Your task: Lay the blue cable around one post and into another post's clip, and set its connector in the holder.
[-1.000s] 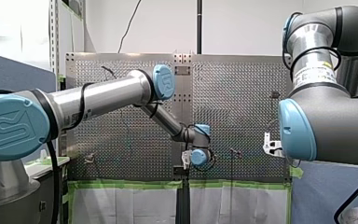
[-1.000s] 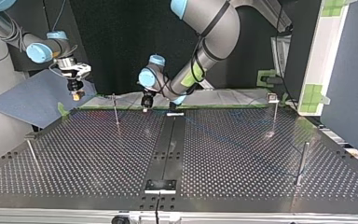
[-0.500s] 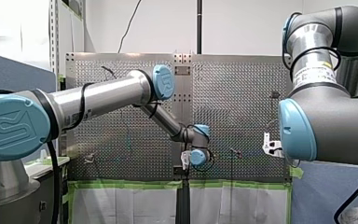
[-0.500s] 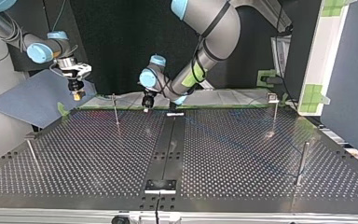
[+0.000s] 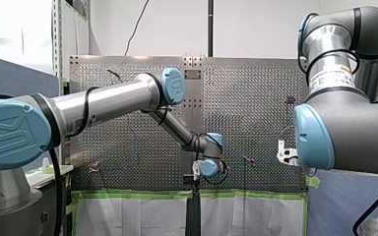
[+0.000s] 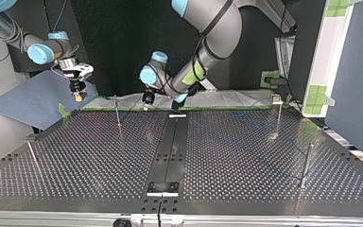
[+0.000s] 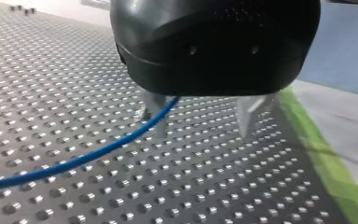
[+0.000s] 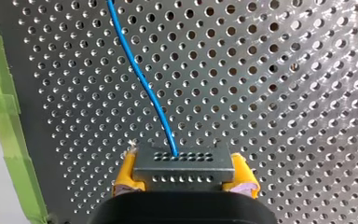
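Note:
In the left wrist view my left gripper is open, its two metal fingers wide apart just above the perforated table. The blue cable runs past the inner side of one finger and trails away over the holes, with nothing pinching it. The top view has this gripper near the far edge, beside a thin post. My right gripper is shut, its yellow pads on a dark grey connector; the cable leaves the connector's face. In the top view it hangs beyond the table's far left corner.
Other posts stand at the top view's right, near right and near left. A black strip runs down the table's middle with a bracket at its near end. Green tape lines the far edge.
My left gripper has opened and let go of the cable, then risen a little from the table in the top view. My right arm has stayed still.

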Controlling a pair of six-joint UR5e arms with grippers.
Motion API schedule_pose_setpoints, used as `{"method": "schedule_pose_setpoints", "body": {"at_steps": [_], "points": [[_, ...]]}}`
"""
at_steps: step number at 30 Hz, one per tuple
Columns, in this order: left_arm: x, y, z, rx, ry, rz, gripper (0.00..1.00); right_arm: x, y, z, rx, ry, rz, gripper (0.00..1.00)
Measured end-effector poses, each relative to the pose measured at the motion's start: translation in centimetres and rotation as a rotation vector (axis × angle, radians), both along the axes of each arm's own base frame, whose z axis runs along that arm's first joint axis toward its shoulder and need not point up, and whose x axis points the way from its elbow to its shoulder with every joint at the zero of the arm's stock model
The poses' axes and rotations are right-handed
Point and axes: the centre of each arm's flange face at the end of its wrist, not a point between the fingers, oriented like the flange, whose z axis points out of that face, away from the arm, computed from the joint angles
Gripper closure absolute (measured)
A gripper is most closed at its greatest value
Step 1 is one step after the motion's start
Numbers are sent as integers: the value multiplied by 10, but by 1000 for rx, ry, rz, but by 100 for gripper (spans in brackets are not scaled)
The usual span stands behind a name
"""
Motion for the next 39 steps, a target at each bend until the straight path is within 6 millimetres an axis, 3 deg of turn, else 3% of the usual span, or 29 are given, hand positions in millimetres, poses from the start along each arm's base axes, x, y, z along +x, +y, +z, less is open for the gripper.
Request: {"method": "schedule_pose_setpoints", "body": {"at_steps": [9, 21, 31, 39], "points": [[-21, -4, -8, 89, 18, -51, 0, 0, 1, 0, 5, 3, 2, 100], [-57, -22, 33, 61, -20, -180, 0, 1, 3, -1, 14, 11, 6, 100], [-100, -32, 19, 94, 15, -238, 0, 2, 5, -2, 24, 21, 8, 100], [-118, -55, 33, 76, -9, -275, 0, 2, 5, -2, 26, 22, 9, 100]]}}
